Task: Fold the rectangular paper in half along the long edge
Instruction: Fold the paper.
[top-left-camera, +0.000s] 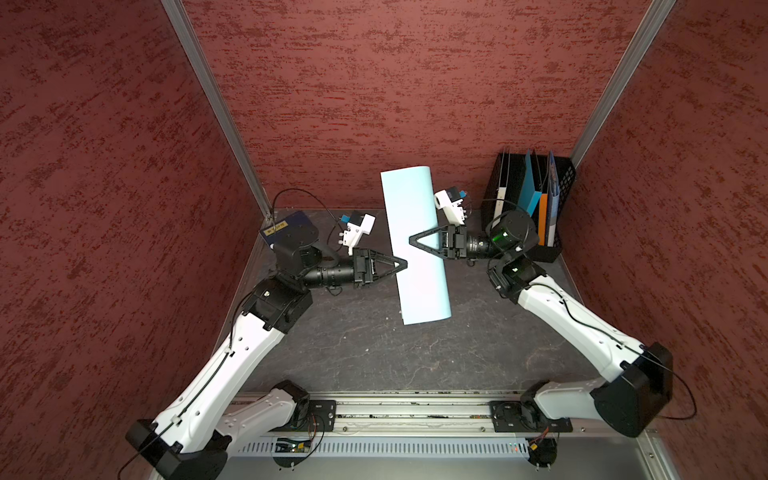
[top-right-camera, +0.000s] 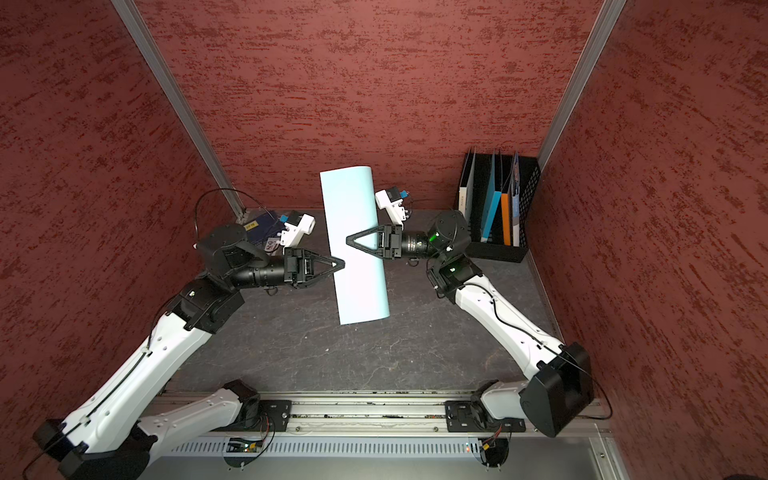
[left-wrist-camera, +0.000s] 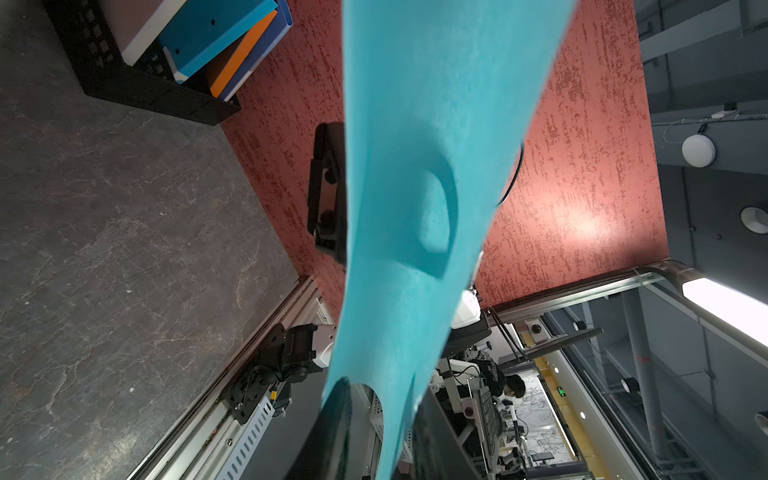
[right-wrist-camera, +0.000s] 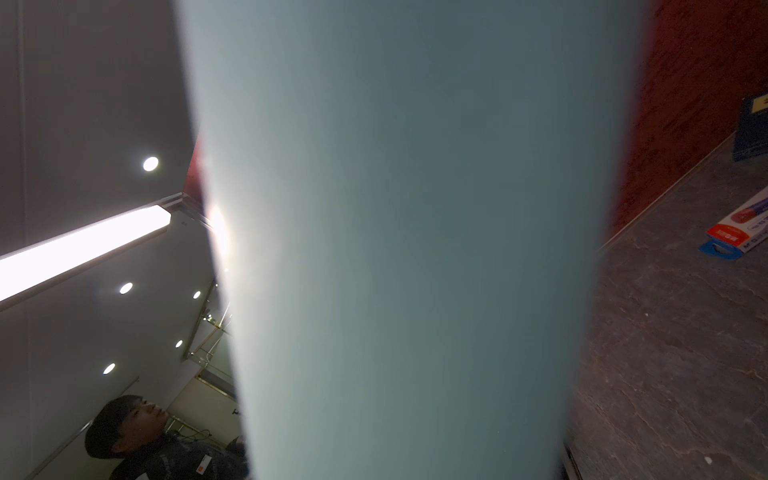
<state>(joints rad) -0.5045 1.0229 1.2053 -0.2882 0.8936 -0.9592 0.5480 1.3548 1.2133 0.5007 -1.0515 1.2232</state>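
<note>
Paper: the rectangular paper (top-left-camera: 415, 208) (top-right-camera: 353, 199) is pale blue. It is up in the air, off the table (top-left-camera: 374, 353), and it bends over like a little arch. It sits right between the two grippers.
Left gripper: the left gripper (top-left-camera: 402, 264) (top-right-camera: 340, 264) points at the paper's side edge, and its tip touches that edge. In the left wrist view the paper (left-wrist-camera: 415, 104) runs between the two dark fingers (left-wrist-camera: 332, 415). I cannot tell if they squeeze it or are loose.
Right gripper: the right gripper (top-left-camera: 412, 240) (top-right-camera: 349, 241) reaches over the paper from the other side. Its tip is near the left tip but does not touch it. Its wrist view shows blurry paper (right-wrist-camera: 395, 249) across the middle, so I cannot tell if it pinches.
Dent: a round dent (left-wrist-camera: 436, 216) shows in the paper ahead of the left gripper. Maybe the right tip pushes there.
Rack: a black rack (top-left-camera: 557, 195) with folders stands behind the right gripper, close to its wrist.
Booklet: a dark blue booklet (top-left-camera: 286, 226) with a yellow label lies behind the left gripper, partly under that arm.
</note>
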